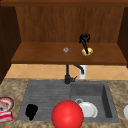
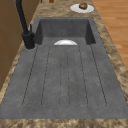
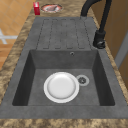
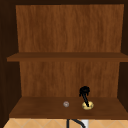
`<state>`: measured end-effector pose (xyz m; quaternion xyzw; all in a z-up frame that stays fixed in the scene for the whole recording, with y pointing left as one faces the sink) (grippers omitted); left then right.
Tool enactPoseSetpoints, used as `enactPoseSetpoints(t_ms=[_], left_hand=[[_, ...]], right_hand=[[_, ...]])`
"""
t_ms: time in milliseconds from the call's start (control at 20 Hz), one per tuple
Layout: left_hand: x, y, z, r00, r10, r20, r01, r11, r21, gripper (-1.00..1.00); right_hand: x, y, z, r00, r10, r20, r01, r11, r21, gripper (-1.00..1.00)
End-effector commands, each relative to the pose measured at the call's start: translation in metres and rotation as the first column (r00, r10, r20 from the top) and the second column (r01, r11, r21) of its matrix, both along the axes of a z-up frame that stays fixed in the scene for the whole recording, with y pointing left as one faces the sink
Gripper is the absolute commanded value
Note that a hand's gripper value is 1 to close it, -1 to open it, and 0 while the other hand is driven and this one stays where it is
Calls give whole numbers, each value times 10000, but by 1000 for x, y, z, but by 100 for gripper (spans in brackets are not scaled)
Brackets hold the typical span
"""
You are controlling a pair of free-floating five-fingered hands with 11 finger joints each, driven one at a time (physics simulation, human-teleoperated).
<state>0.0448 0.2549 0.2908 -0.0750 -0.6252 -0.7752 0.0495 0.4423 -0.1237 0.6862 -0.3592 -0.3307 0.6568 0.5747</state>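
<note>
At the left edge of the speckled stone worktop (image 1: 15, 87) lie a round plate with reddish food (image 1: 5, 104) and, just in front of it, a small red carton (image 1: 5, 116); the right side view shows the same pair at the far end of the worktop. Beside them, the left hand (image 1: 31, 111) hangs over the front left corner of the dark grey ribbed draining board (image 1: 47, 95), a black shape whose finger posture I cannot tell. Next comes a big glossy red ball (image 1: 67, 115) near the front edge of the sink, between the draining board and the grey sink basin (image 1: 106, 100). Behind it, at the back edge, stands the black curved tap (image 1: 68, 75). In the basin lies a round white plate (image 3: 61, 87) (flat on the bottom, just beside the drain (image 3: 82, 80)). Above, on the lowest wooden cabinet shelf (image 4: 37, 108), a small grey round knob-like object (image 4: 66, 104) sits near the middle, and to its right a small rounded yellow lump (image 4: 87, 105) rests toward the front edge of the shelf. The right hand (image 4: 84, 92) is above that lump, fingers curled near the top, with a thin black part reaching down over the lump; whether it grips anything there I cannot tell. At the right edge of the worktop a white plate with a brown morsel (image 2: 82, 7) shows in the left side view.
</note>
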Motion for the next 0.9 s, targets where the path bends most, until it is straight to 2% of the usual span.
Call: enactPoseSetpoints(t_ms=[0, 150, 250, 550, 750, 850], left_hand=[[0, 0, 0, 10000, 0, 0, 0, 10000, 0, 0], [0, 0, 0, 10000, 0, 0, 0, 10000, 0, 0], [0, 0, 0, 10000, 0, 0, 0, 10000, 0, 0], [0, 0, 0, 10000, 0, 0, 0, 10000, 0, 0], [0, 0, 0, 10000, 0, 0, 0, 10000, 0, 0], [0, 0, 0, 10000, 0, 0, 0, 10000, 0, 0]], right_hand=[[-5, -14, 8, 9946, 429, 947, -451, 9988, 206, -100], [-10, -25, 10, 9881, 551, 1435, -612, 9974, 388, -100], [-11, -34, 3, 9836, 854, 1592, -929, 9949, 400, -100], [-2, -52, -26, 9852, 1102, 1312, -1203, 9901, 717, -100], [-3, -65, -20, 9842, 997, 1461, -1120, 9906, 787, -100], [-16, -66, -7, 9761, 936, 1962, -1047, 9934, 473, -100]])
